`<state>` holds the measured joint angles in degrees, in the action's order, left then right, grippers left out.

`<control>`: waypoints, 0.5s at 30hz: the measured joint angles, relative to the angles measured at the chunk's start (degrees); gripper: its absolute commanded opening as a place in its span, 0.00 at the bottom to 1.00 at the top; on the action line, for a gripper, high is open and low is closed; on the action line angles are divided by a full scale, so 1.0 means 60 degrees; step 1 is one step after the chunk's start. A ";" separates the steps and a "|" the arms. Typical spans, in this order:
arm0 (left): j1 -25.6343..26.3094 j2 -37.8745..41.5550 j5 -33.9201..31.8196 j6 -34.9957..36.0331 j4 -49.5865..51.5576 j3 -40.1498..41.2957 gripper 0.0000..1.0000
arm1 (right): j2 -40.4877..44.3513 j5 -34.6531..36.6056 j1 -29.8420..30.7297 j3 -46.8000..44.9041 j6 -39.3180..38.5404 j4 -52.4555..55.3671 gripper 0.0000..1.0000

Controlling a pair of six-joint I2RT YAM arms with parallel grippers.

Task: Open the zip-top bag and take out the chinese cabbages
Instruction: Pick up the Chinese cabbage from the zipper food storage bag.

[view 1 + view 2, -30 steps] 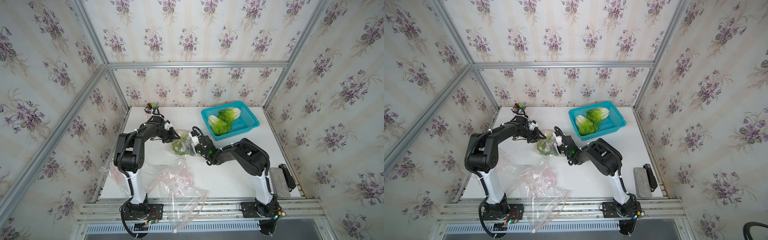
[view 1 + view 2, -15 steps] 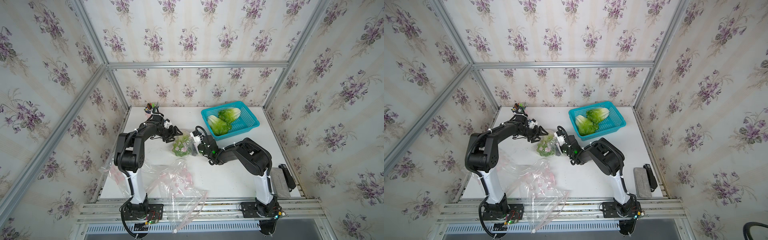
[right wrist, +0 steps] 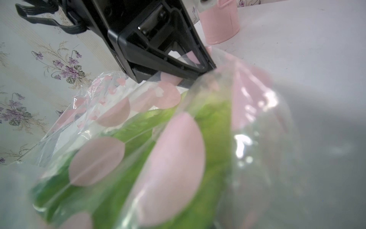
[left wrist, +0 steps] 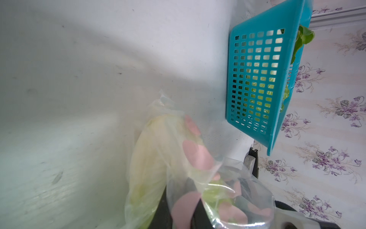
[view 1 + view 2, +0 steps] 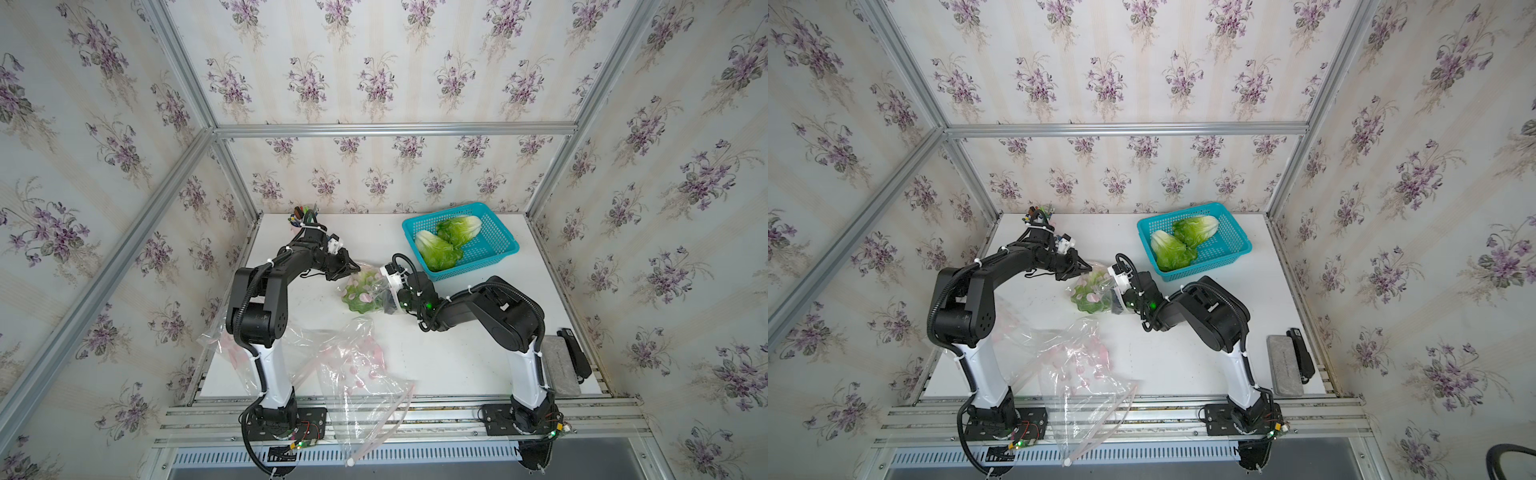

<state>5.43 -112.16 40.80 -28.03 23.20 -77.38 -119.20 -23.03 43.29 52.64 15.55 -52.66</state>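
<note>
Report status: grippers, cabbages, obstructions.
Both shut on zip-top bag: left gripper, right gripper. One cabbage inside it; two cabbages in basket. No obstruction; empty bags lie at table's front.

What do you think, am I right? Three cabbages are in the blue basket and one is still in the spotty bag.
Not quite. Only two chinese cabbages are in the blue basket, as a top view shows. One is still in the spotty bag.
</note>
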 measured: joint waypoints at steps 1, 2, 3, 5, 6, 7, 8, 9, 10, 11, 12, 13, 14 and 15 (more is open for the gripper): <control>-0.0018 0.0018 0.0000 -0.0018 0.0004 0.0000 0.05 | 0.0011 -0.0007 0.0000 -0.0018 -0.0022 -0.0015 0.00; -0.0044 0.0055 0.0004 -0.0018 0.0004 0.0015 0.01 | 0.0036 -0.0029 0.0000 -0.0062 -0.0029 -0.0025 0.00; -0.0066 0.0098 0.0000 -0.0011 0.0015 0.0033 0.00 | 0.0066 -0.0040 0.0000 -0.0117 -0.0055 -0.0047 0.00; -0.0113 0.0189 0.0015 -0.0051 0.0025 0.0073 0.00 | 0.0120 -0.0076 -0.0011 -0.0237 -0.0087 -0.0186 0.00; -0.0142 0.0222 0.0036 -0.0047 0.0029 0.0091 0.00 | 0.0146 -0.0113 -0.0029 -0.0288 -0.0098 -0.0251 0.00; -0.0168 0.0255 0.0044 -0.0044 0.0036 0.0102 0.00 | 0.0186 -0.0131 -0.0051 -0.0350 -0.0098 -0.0284 0.00; -0.0197 0.0288 0.0036 -0.0029 0.0066 0.0102 0.00 | 0.0233 -0.0146 -0.0087 -0.0426 -0.0095 -0.0353 0.00; -0.0215 0.0321 0.0025 0.0022 0.0076 0.0102 0.00 | 0.0284 -0.0168 -0.0117 -0.0510 -0.0091 -0.0455 0.00; -0.0229 0.0350 -0.0022 0.0080 0.0120 0.0087 0.00 | 0.0353 -0.0182 -0.0168 -0.0627 -0.0084 -0.0546 0.00; -0.0237 0.0364 -0.0073 0.0106 0.0219 0.0051 0.00 | 0.0419 -0.0211 -0.0233 -0.0758 -0.0047 -0.0688 0.00; -0.0240 0.0379 -0.0135 0.0197 0.0353 0.0000 0.00 | 0.0484 -0.0244 -0.0321 -0.0911 0.0036 -0.0852 0.00; -0.0240 0.0393 -0.0200 0.0295 0.0510 -0.0073 0.00 | 0.0543 -0.0302 -0.0401 -0.1078 0.0208 -0.1038 0.00; -0.0240 0.0408 -0.0233 0.0401 0.0627 -0.0135 0.00 | 0.0586 -0.0339 -0.0481 -0.1217 0.0251 -0.1224 0.00; -0.0237 0.0423 -0.0280 0.0463 0.0743 -0.0208 0.00 | 0.0648 -0.0364 -0.0586 -0.1366 0.0412 -0.1406 0.00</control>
<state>4.01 -109.62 39.11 -25.26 27.66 -78.63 -115.31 -25.21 39.77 44.45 18.02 -61.10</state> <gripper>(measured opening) 0.058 0.088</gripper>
